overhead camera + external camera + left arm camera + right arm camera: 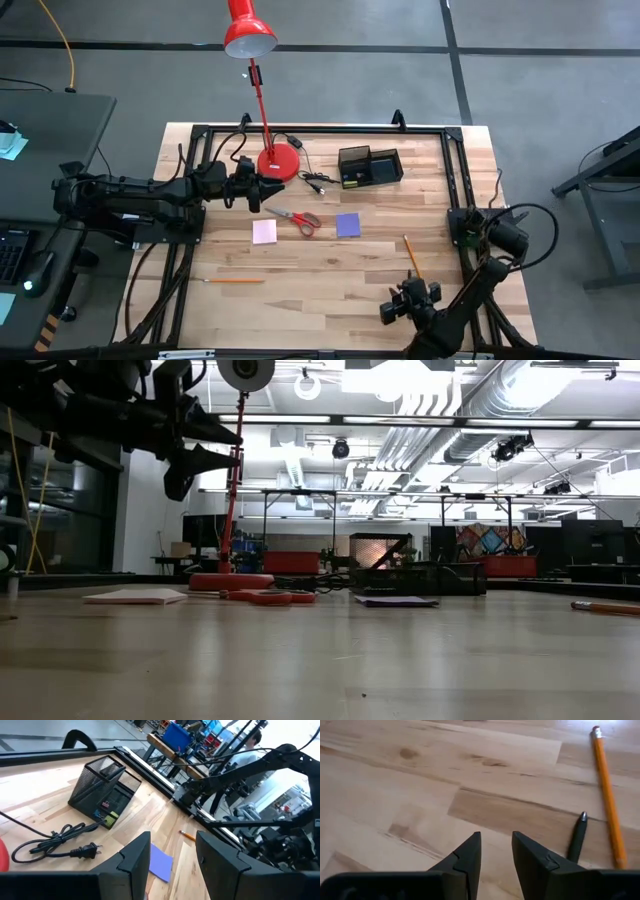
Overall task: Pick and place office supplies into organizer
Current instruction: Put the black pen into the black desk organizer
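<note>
Scissors (pixel 297 218) lying diag (handles toward organizer (pixel 369 166)), L+R jaws apart, empty.

Pale wooden table (pixel 330 270) with visible grain; black wire-mesh organizer (pixel 102 780); glossy red lamp (pixel 249 35).

Both arms dark/black, boxy joint housings w/ rounded motor sections. Left arm (pixel 140 192): chunky segments, matte black, ends in left gripper (pixel 172 862) w/ two flat, angular black fingers (pixel 134 859), bevelled edges, faint seam lines. Right arm (pixel 480 270): slimmer links, black cable loop (pixel 520 215) arching off its base. Right gripper (pixel 496 857): same wedge-shaped matte black fingers (pixel 467 857), small notch on inner face. Black tube frame (pixel 180 290) around the arm bases.
</note>
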Action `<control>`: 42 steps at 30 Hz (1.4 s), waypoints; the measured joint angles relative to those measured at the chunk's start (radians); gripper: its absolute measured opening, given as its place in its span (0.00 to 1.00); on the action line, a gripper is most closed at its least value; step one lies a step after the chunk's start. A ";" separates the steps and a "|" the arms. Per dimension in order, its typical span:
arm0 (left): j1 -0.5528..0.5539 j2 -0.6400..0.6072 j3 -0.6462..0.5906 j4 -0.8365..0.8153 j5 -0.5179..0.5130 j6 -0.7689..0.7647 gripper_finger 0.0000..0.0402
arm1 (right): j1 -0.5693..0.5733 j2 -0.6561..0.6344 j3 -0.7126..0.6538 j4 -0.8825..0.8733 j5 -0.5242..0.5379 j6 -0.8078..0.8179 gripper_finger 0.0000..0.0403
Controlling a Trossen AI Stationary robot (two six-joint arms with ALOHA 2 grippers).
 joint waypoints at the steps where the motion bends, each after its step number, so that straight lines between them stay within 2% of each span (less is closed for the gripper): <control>1: 0.000 0.000 0.000 0.000 0.009 0.001 0.36 | 0.004 0.003 0.007 0.008 0.008 0.002 0.24; 12: 0.000 0.000 0.000 -0.002 0.025 0.000 0.36 | 0.021 0.007 0.066 -0.078 0.072 0.001 0.24; 15: 0.000 0.000 0.000 0.005 0.025 -0.020 0.36 | 0.018 -0.009 0.066 -0.129 0.139 0.000 0.24; 20: 0.000 0.000 0.000 0.005 0.008 -0.028 0.36 | 0.006 -0.127 0.062 -0.317 0.265 0.000 0.24; 22: 0.000 0.000 0.000 0.006 -0.012 -0.032 0.36 | 0.017 -0.203 -0.010 -0.296 0.339 0.002 0.24; 25: 0.000 0.000 0.000 0.007 -0.041 -0.052 0.36 | 0.029 -0.309 -0.124 -0.270 0.517 0.021 0.21; 29: 0.000 0.000 0.000 0.013 -0.080 -0.093 0.36 | -0.038 -0.458 -0.272 -0.279 0.639 -0.004 0.14; 33: 0.000 0.000 0.000 0.051 -0.115 -0.105 0.36 | -0.084 -0.581 -0.426 -0.194 0.837 -0.035 0.08; 37: 0.000 0.000 0.000 0.064 -0.143 -0.105 0.36 | -0.121 -0.706 -0.559 -0.193 0.872 -0.037 0.07; 40: 0.000 0.000 0.000 0.064 -0.170 -0.105 0.36 | -0.098 -0.811 -0.660 -0.162 0.876 -0.033 0.10; 42: 0.000 0.000 0.000 0.057 -0.188 -0.105 0.36 | -0.061 -0.869 -0.728 -0.124 0.838 -0.034 0.12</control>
